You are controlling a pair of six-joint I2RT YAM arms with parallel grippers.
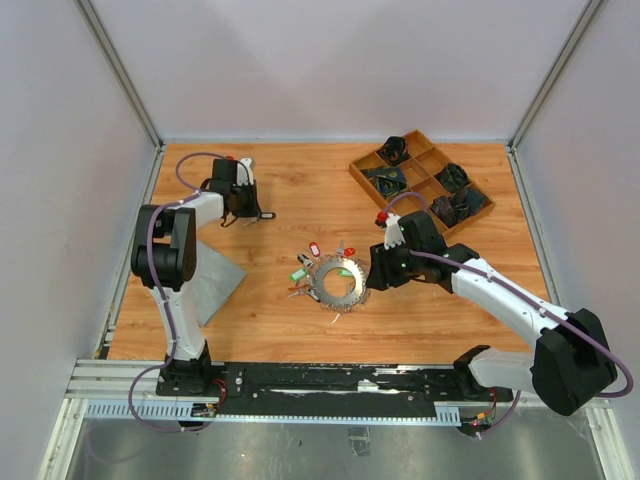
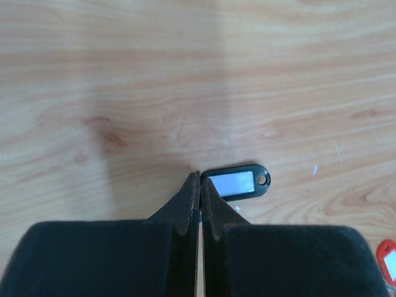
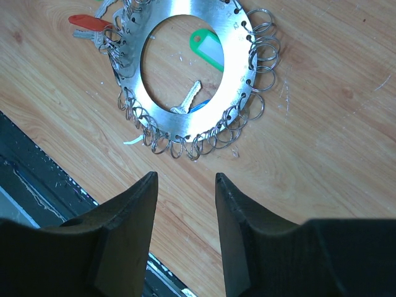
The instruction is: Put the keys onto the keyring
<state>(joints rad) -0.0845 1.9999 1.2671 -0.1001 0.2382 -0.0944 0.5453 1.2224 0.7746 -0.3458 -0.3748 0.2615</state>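
1. My left arm bends at the elbow and reaches to the far left of the wooden bench (image 1: pixel 300 180). My left gripper (image 2: pixel 199 185) points down with its black fingertips pressed together. I cannot tell whether they pinch anything.
2. One black key tag (image 2: pixel 238 182), oblong plastic with a white label, lies flat against that gripper's tip. One red tag (image 2: pixel 388 260) shows at the view's edge.
3. The keyring (image 3: pixel 240 62), a flat polished metal annulus fringed with small wire loops, lies mid-bench. Inside it are one green tag (image 3: pixel 207 49) and one silver key (image 3: pixel 185 102). Outside it are several red- and green-tagged keys (image 3: pixel 90 23).
4. My right arm stretches forward and leftward. My right gripper (image 3: pixel 185 179) hangs just beside the keyring with its jaws apart, holding nothing.
5. One wooden compartment tray (image 1: pixel 360 162) sits far right.
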